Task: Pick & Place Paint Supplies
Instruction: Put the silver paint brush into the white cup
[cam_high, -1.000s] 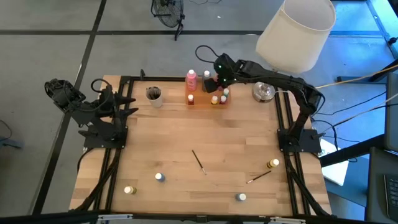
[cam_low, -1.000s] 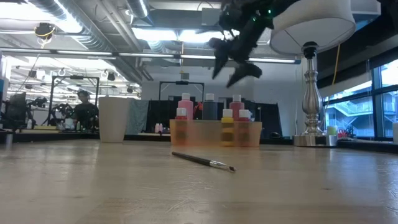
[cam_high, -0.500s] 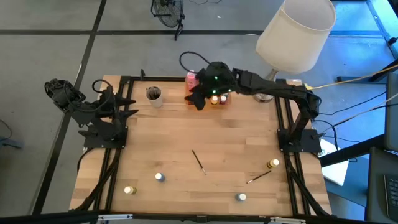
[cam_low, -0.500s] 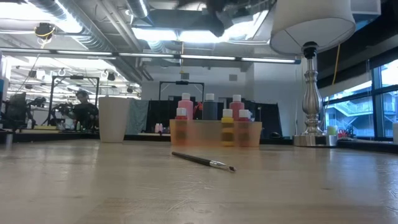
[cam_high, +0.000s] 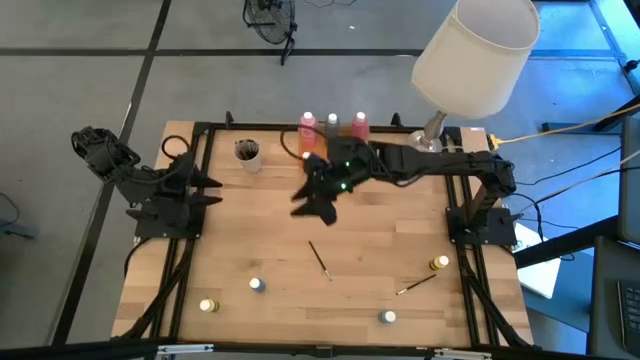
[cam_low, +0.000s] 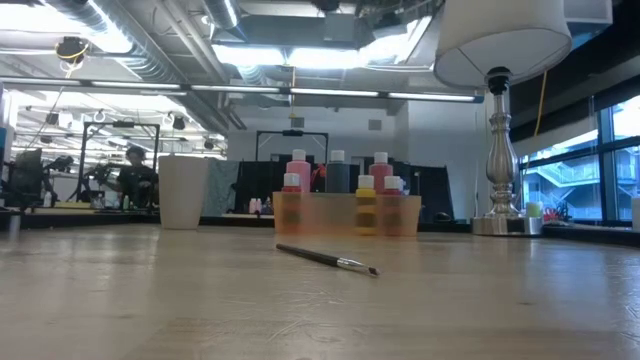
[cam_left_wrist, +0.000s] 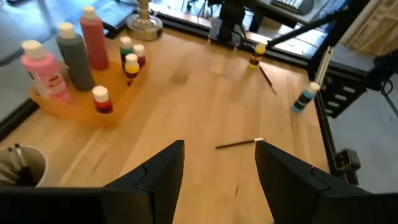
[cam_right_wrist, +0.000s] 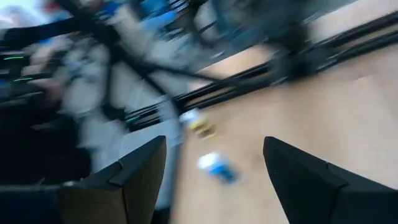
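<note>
Three tall bottles (cam_high: 332, 124) and several small pots already stand in the orange tray (cam_left_wrist: 74, 109) at the table's far edge, apparently the collecting point. Nearer than the tray, one brush (cam_high: 319, 257) lies mid-table, another brush (cam_high: 418, 284) and four pots (cam_high: 257, 285) scattered to its sides. The right gripper (cam_high: 318, 195) hangs between tray and brush, fingers spread, holding nothing, likely heading for loose supplies. The left gripper (cam_left_wrist: 214, 180), open and empty, waits well left of the tray.

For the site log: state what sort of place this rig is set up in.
Most likely a robotics lab or workshop in an open industrial hall. The low view shows exposed ceiling ducts, further equipment racks with a person at them, and the wooden table sits on a bare concrete floor.
</note>
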